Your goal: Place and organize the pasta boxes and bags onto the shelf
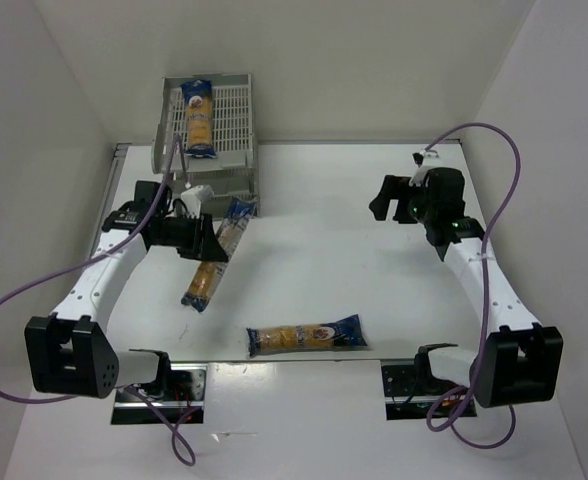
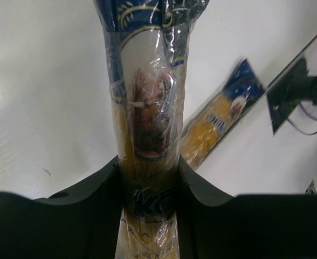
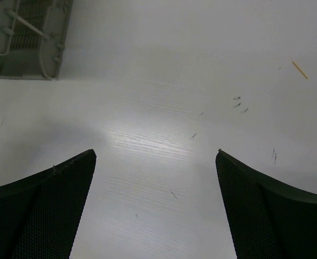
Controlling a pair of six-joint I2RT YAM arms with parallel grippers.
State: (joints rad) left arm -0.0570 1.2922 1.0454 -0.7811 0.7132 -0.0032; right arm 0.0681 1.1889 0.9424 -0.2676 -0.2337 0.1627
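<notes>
Robot lab cell is indicated: white table (image 1: 324,230) walled by plain white panels (image 1: 374,60) left, far, right; left arm (image 1: 104,280) and right arm (image 1: 486,285) bolted at near edge.

Printing is seen on the label of the pasta packet (image 2: 147,108), but no word can be read.

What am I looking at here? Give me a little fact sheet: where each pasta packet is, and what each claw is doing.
shelf packet: lies in the top tray of the grey shelf
held packet: clamped in the left gripper, in front of the shelf
table packet: lies flat near the arms, untouched
right gripper: open, empty, over bare table
</notes>
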